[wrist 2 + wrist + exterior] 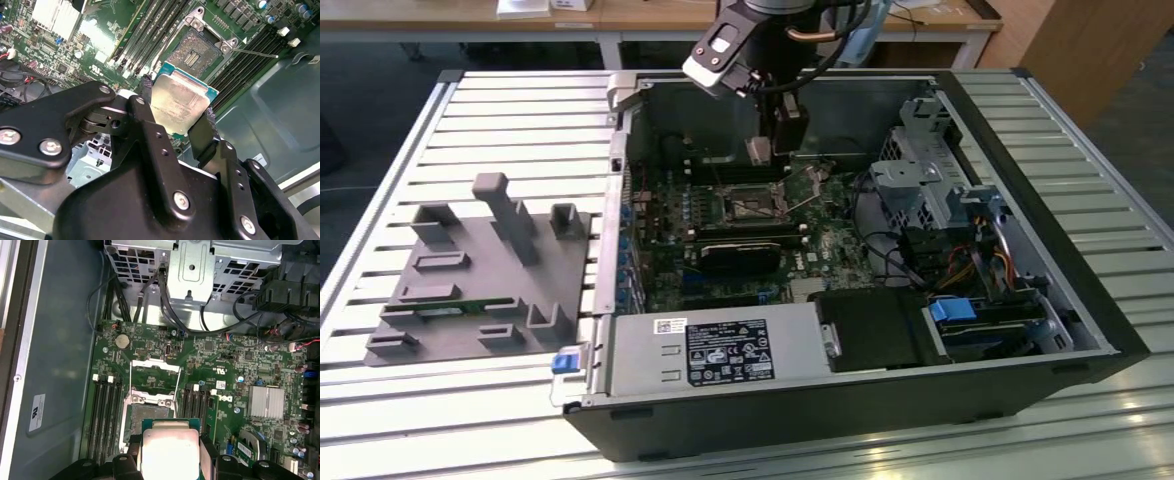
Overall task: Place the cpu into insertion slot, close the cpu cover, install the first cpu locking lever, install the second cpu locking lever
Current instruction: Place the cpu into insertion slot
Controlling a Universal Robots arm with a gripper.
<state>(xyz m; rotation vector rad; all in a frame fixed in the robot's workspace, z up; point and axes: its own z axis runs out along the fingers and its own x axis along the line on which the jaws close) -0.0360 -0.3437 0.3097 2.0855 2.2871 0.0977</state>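
At the exterior view's left, a grey moulded fixture (480, 280) lies on the slatted tabletop (507, 110). Beside it, towards the middle, stands an open computer case (854, 420) with its green motherboard (827, 235) exposed. A labelled power supply (720, 350) sits along the case's near edge, and a metal drive cage (921, 185) is at the exterior view's right.

The arm comes down from the upper middle of the exterior view. Its end effector (761, 152) hangs inside the case, above the board and apart from it. It is clamped on the cpu (757, 150). In the second wrist view two black fingers (145, 95) press on opposite edges of the cpu (182, 102), whose dull silver top faces the camera at a tilt.

The insertion slot (750, 205) lies below the chip, and its dark centre is bare in both wrist views (196, 52) (142, 420). The cpu (170, 450) is held over the slot's near edge and is not seated. In the first wrist view the cpu cover (156, 365) stands swung open on the slot's far side, with thin wire levers (129, 380) raised along its sides. Long black memory slots (105, 410) flank the socket, and a finned silver heatsink (267, 402) sits on the board further off.
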